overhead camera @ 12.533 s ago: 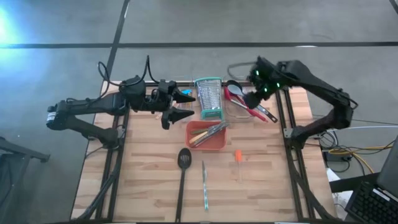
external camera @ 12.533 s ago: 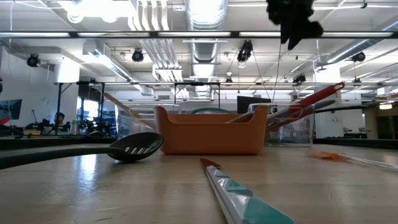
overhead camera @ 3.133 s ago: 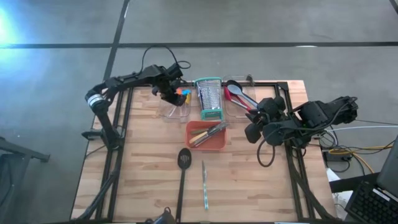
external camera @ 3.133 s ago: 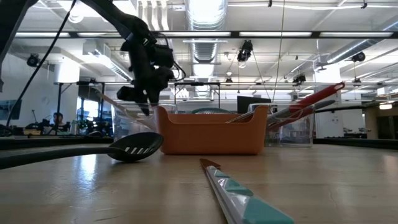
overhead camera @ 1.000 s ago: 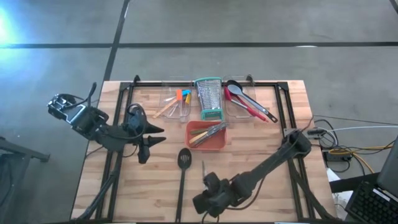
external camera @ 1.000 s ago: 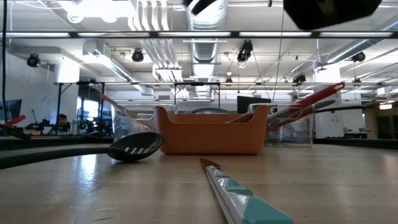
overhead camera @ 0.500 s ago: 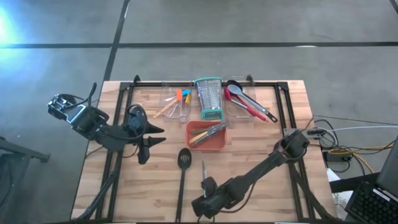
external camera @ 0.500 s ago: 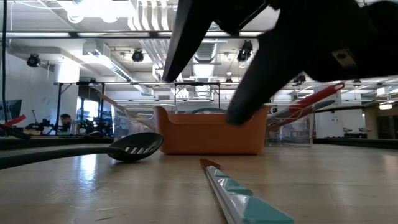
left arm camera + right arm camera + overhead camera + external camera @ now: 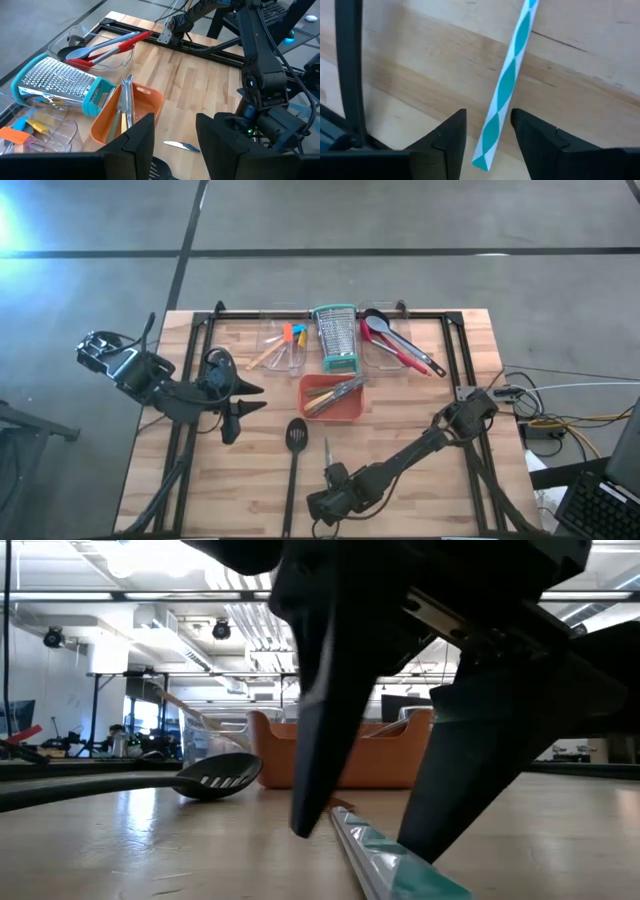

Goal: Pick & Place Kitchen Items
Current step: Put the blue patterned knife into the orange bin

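Near the table's [image 9: 420, 430] front edge, your right pincer [image 9: 486, 131] stands open astride the teal-and-white knife [image 9: 507, 82] lying flat, so you are at the grasp: lower, then close, while your left pincer [image 9: 238, 402] waits half-open at left.

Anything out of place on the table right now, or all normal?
Mostly tidy. Two utensils lie loose on the bare wood outside the bins: the black slotted spoon and the teal-patterned knife, which the open right gripper straddles. Nothing spilled or damaged.

Grey concrete floor [image 9: 400, 220] around the table; exposed ceiling ducts [image 9: 245, 620] under bright strip lights.
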